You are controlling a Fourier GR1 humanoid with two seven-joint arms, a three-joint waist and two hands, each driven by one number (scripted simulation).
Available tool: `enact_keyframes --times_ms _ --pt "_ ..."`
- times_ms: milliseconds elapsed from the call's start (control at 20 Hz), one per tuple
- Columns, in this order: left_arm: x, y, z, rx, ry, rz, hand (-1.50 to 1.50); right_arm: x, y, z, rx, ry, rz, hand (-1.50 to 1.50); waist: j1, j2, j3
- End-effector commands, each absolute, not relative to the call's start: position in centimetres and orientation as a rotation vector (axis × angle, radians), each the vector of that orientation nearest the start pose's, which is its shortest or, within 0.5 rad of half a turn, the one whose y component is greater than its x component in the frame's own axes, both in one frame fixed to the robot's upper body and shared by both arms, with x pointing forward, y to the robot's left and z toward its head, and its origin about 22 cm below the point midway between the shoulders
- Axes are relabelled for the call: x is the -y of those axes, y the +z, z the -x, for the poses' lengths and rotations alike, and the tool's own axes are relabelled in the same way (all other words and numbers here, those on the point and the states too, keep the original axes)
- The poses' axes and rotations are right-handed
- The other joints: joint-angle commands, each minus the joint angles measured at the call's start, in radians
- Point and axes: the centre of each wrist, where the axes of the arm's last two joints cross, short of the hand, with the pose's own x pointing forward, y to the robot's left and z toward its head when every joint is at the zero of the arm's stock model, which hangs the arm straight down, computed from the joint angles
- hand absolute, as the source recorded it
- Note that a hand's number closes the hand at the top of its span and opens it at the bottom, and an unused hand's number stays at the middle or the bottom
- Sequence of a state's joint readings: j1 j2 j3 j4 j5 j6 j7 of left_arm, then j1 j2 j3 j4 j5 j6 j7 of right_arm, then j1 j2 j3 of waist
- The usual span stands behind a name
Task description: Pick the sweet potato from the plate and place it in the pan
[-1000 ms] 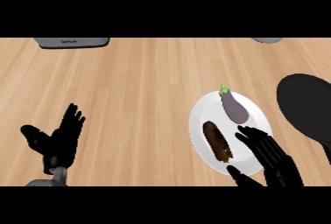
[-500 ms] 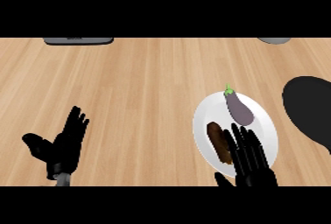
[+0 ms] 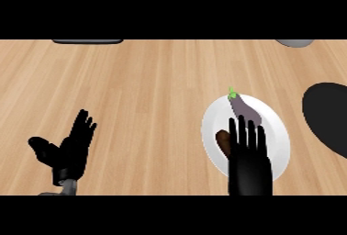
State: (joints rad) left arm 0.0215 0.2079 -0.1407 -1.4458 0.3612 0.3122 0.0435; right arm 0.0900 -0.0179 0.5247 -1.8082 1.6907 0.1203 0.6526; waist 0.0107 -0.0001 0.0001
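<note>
The sweet potato [image 3: 221, 140] lies on the left part of the plate [image 3: 279, 137], half hidden under our right hand [image 3: 248, 158], whose straight fingers hold nothing. We judge it stiff, fairly heavy and rough-skinned, best grasped round its thick middle. The pan [image 3: 328, 119] lies just right of the plate, and our left hand [image 3: 71, 151] rests open well to the plate's left.

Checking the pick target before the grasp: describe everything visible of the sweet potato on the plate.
The sweet potato is dark brown, elongated, dull-skinned. It lies flat on the left half of the white plate. Only its left edge shows; the right robot hand, fingers straight, covers the rest, so contact cannot be judged. A purple eggplant lies just beyond it on the same plate; whether they touch is hidden.
</note>
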Motion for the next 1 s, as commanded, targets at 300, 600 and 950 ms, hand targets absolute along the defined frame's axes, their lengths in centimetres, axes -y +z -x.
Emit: enact_keyframes --times_ms 300,600,950 --pt "-25.1 -4.8 -22.3 1.231 0.239 -0.052 0.0 8.1 7.3 -25.6 0.763 1.227 1.458 -1.5 0.004 0.004 -0.001" --pt "-24.6 -4.4 -21.7 1.237 0.266 -0.086 0.0 9.0 7.1 -24.8 0.532 1.308 1.29 -1.5 -0.003 0.0 -0.001" --pt "-25.2 -4.2 -23.7 1.226 0.259 -0.075 0.0 10.0 6.2 -24.0 0.591 1.293 1.299 -1.5 -0.015 0.0 0.0"
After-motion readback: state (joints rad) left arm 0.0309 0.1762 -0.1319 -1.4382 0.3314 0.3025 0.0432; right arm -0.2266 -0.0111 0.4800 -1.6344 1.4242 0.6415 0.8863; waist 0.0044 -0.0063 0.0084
